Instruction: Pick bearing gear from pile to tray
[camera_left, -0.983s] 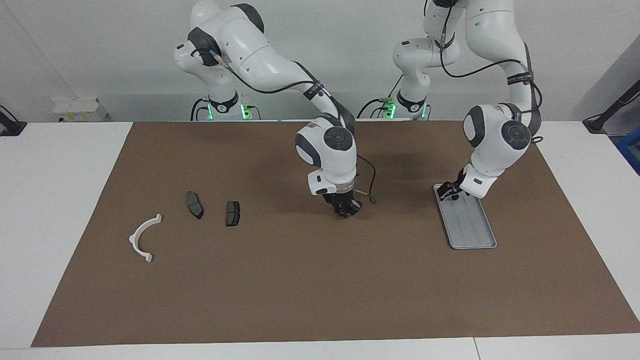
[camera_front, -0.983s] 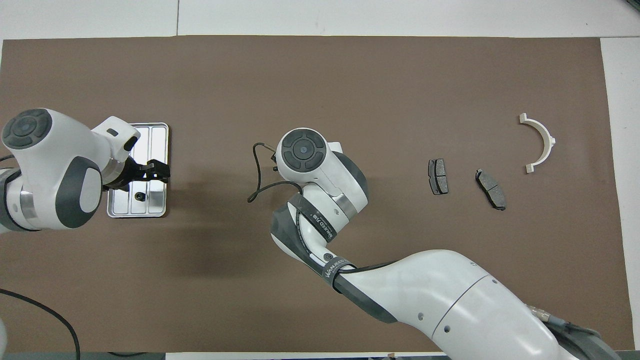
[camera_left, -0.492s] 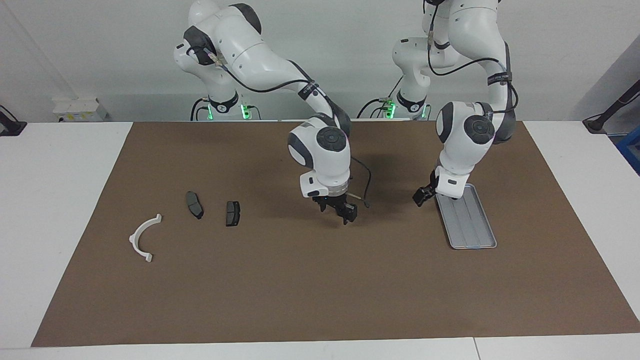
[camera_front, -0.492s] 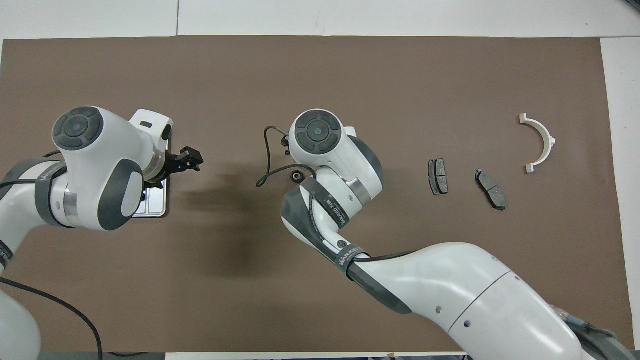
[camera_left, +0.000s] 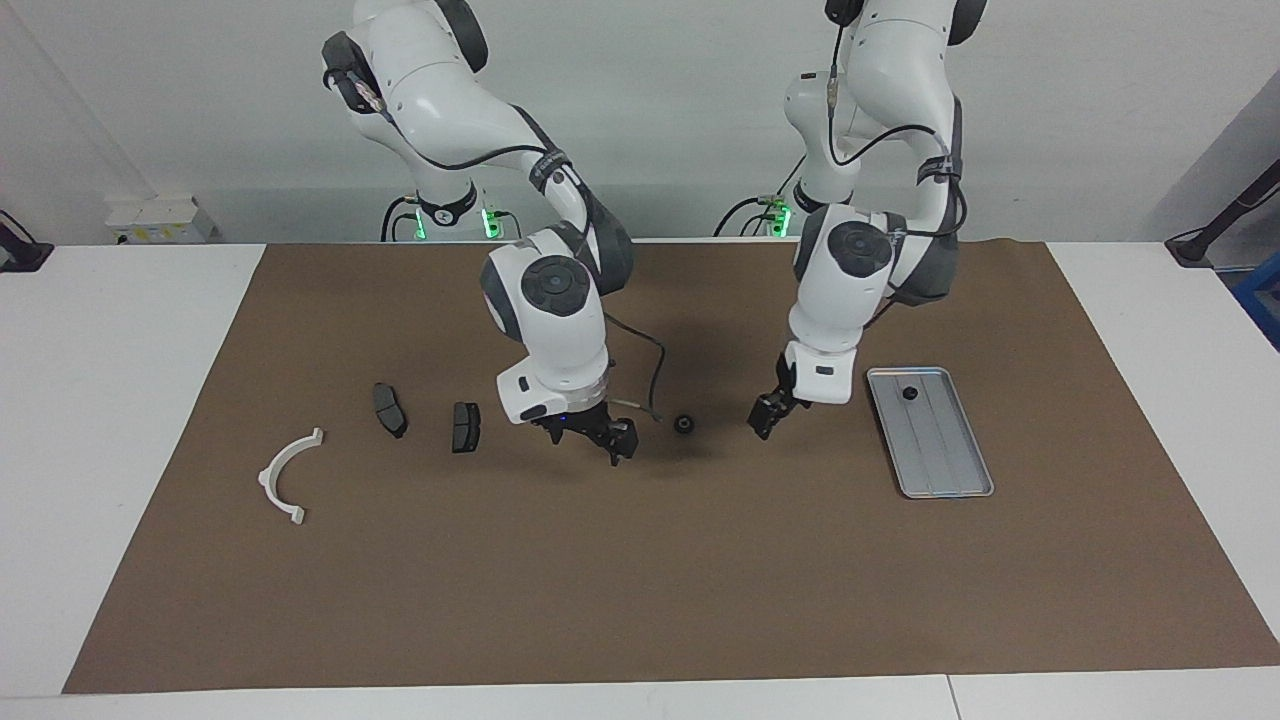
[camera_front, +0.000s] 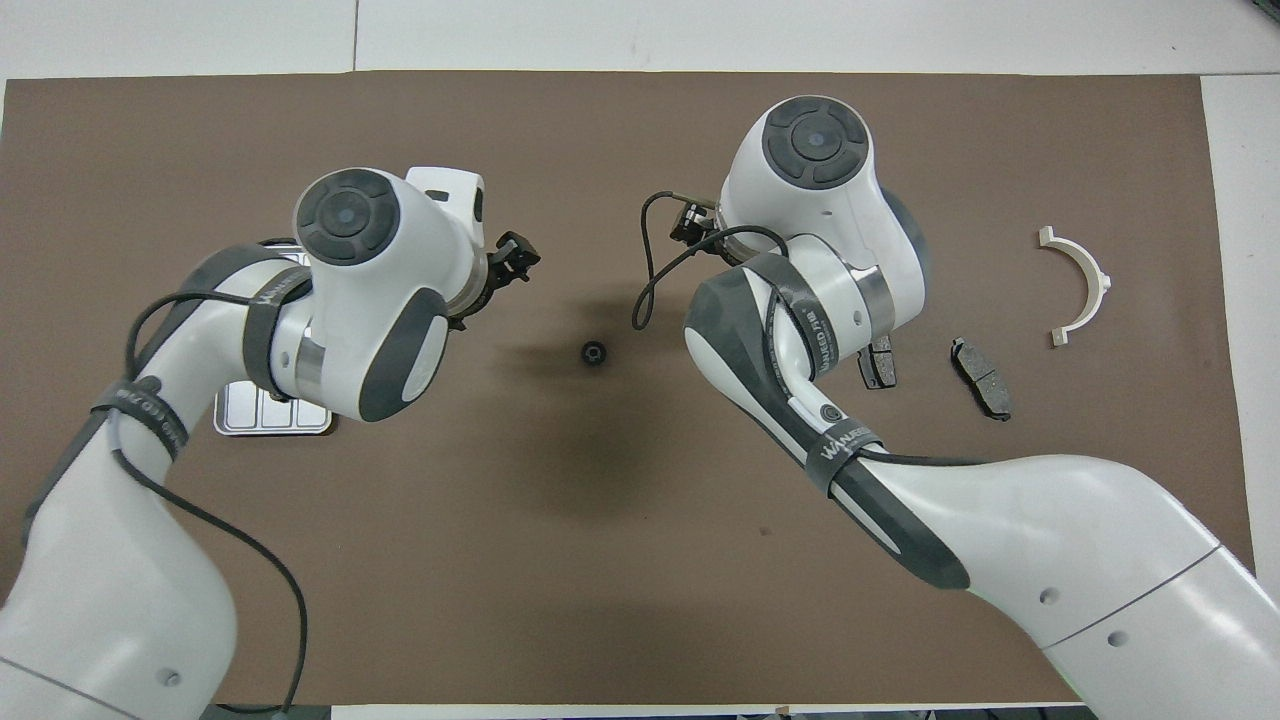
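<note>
A small black bearing gear lies alone on the brown mat at mid table; it also shows in the overhead view. My right gripper hangs open and empty over the mat between the gear and the brake pads. My left gripper is open and empty, low over the mat between the gear and the silver tray. A small black round piece lies in the tray. The pile holds two dark brake pads and a white semicircular bracket.
The brown mat covers most of the white table. In the overhead view my left arm hides most of the tray and my right arm covers part of one brake pad. A loose cable hangs from my right wrist.
My right gripper let go of the gear, rose and moved toward the pile. My left gripper left the tray and moved toward the gear, leaving a black piece in the tray.
</note>
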